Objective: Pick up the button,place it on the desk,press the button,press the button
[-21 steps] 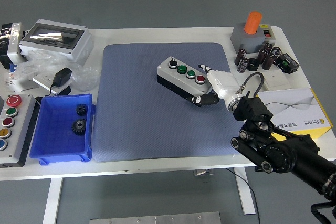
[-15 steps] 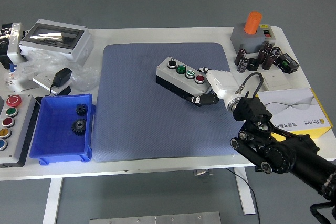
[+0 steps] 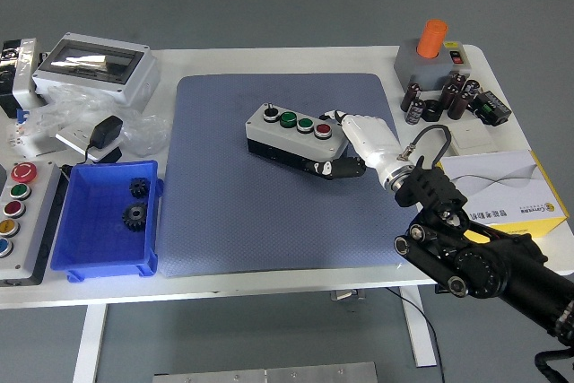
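Moved since the earlier frames: the button box (image 3: 294, 134), now further left over the blue mat (image 3: 224, 213) and rotated so its long axis runs nearly left-to-right, where before it slanted down toward the right. Our right hand (image 3: 345, 145) has travelled left with it.

Item: button box. Grey housing, black base, four controls on top in a row: one black-and-white selector at the left end, two green buttons, one red button (image 3: 323, 129) at the right end. Location: upper middle of the mat, held just above it by our right hand and being carried left.

Item: right hand. White shell, dark fingertips. It sits at the box's right end, so the box lies to the hand's left, with the red button the control nearest us. Upper fingers (image 3: 334, 116) reach over the box's top right corner; the thumb (image 3: 330, 168) lies against the lower front edge. We read this as a pinch closed on the box end, not yet released.

Item: right arm. Black, entering from the lower right corner, forearm angled up and left, wrist cabled.

Item: left arm. Not seen.

Judgement: placing is yet to come; pressing calls for letting go and lifting a finger over the red button.
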Robot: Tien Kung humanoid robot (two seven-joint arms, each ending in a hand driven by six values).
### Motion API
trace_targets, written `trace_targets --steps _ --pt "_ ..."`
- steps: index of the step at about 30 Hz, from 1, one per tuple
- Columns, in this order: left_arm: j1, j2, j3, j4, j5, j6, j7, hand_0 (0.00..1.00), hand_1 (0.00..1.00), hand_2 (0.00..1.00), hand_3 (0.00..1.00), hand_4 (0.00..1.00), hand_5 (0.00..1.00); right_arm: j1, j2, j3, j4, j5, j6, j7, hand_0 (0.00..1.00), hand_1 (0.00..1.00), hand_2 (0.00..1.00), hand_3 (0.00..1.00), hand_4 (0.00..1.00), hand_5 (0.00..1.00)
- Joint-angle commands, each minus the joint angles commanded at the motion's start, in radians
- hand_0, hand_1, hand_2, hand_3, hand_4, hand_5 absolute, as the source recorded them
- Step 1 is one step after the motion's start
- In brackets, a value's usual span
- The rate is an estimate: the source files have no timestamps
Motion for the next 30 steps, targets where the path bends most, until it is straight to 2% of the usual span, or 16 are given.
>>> trace_targets --steps 8,12,18,27,28,30 --pt "0.004 -0.003 -0.008 0.0 0.003 0.007 -0.011 0.728 0.73 0.675 0.728 0.734 0.39 -0.036 -0.064 -0.029 0.143 0.072 -0.017 0.122 0.08 0.304 0.354 0.357 0.769 0.272" --pt "0.005 -0.004 -0.009 0.0 0.003 0.008 -0.014 0.727 0.73 0.675 0.729 0.734 0.391 -0.058 -0.085 -0.055 0.181 0.088 -0.026 0.16 0.083 0.3 0.339 0.344 0.757 0.273" --pt "0.004 -0.005 -0.007 0.0 0.003 0.007 -0.016 0.727 0.729 0.672 0.722 0.736 0.393 -0.075 -0.089 -0.079 0.169 0.08 -0.028 0.185 0.085 0.296 0.321 0.334 0.749 0.281" --pt "0.004 -0.005 -0.006 0.0 0.003 0.006 -0.015 0.727 0.73 0.672 0.721 0.737 0.393 -0.077 -0.088 -0.075 0.14 0.027 0.01 0.167 0.09 0.296 0.321 0.332 0.744 0.277" --pt "0.004 -0.005 -0.005 0.0 0.002 0.006 -0.014 0.727 0.73 0.672 0.721 0.737 0.394 -0.077 -0.088 -0.073 0.139 0.022 0.012 0.165 0.163 0.347 0.374 0.369 0.733 0.266" --pt "0.003 -0.005 -0.002 0.0 -0.001 0.007 -0.013 0.727 0.73 0.672 0.721 0.737 0.394 -0.077 -0.09 -0.071 0.137 0.007 0.022 0.159 0.163 0.347 0.374 0.369 0.733 0.266"
